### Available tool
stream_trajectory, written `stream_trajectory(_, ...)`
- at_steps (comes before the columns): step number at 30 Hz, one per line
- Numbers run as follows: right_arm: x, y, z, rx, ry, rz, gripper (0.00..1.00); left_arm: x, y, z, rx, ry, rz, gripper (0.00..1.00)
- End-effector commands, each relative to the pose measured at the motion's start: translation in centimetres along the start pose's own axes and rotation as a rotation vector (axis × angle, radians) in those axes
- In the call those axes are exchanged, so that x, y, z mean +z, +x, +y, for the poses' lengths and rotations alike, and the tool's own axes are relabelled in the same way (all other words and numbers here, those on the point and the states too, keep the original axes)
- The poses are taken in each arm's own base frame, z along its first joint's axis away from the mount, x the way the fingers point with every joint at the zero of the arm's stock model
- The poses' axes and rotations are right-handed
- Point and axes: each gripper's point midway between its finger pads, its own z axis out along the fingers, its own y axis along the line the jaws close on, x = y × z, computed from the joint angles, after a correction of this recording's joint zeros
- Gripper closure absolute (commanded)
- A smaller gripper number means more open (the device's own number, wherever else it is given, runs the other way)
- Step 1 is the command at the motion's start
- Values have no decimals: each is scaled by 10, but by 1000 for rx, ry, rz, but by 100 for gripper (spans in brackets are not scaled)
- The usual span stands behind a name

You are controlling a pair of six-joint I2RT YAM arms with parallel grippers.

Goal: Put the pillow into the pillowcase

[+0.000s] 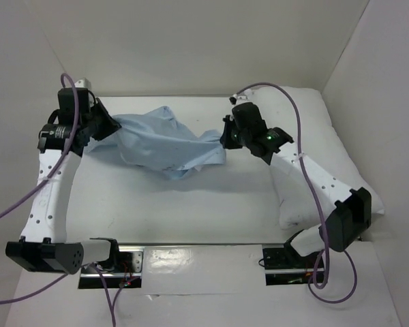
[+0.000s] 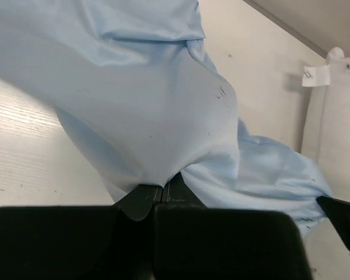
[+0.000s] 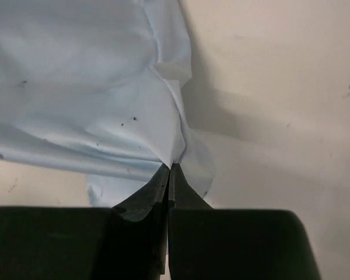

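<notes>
**2 hands gripping the pillowcase, pillow lying at the right**

At the far left of the tabletop [image 1: 157,211], the left hand [image 1: 109,126] is pinching 1 end of the pillowcase [image 1: 167,143]. In the left wrist view, the left hand [image 2: 163,188] is showing its 2 fingers pressed together on a fold of the pale blue pillowcase [image 2: 151,99], with the cloth spreading up and away from them over the tabletop [image 2: 23,151].

From there the pillowcase is stretching rightward across the middle of the tabletop as a wrinkled, twisted band, sagging in the centre.

At its right end, the right hand [image 1: 226,139] is gripping the cloth. The right wrist view is showing the right hand [image 3: 170,166] closed tight on a gathered point of the pillowcase [image 3: 76,87], the fabric fanning out to the left.

Further right, the pillow [image 1: 327,136] is lying along the right side of the tabletop, beneath the right arm and outside the pillowcase. In the left wrist view, the pillow [image 2: 338,116] is appearing at the right edge, with its small white tag [image 2: 315,74] sticking out at the upper corner.
</notes>
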Motion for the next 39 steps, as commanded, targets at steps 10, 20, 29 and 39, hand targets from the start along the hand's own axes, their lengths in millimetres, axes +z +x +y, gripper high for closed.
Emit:
stream_trajectory(10,146,-81,-11,-68,12,-15,27,134,1,40,155,-299,202,15)
stream_trajectory(20,81,-15,-10,-5,-27,1,18,78,157,15,387,-145,381,46)
stream_trajectory(29,54,52,-8,50,-76,113,15,106,254,51,543,-336,483,11)
stream_trajectory(39,54,81,-4,118,-129,172,15,152,231,50,646,-632,320,22)
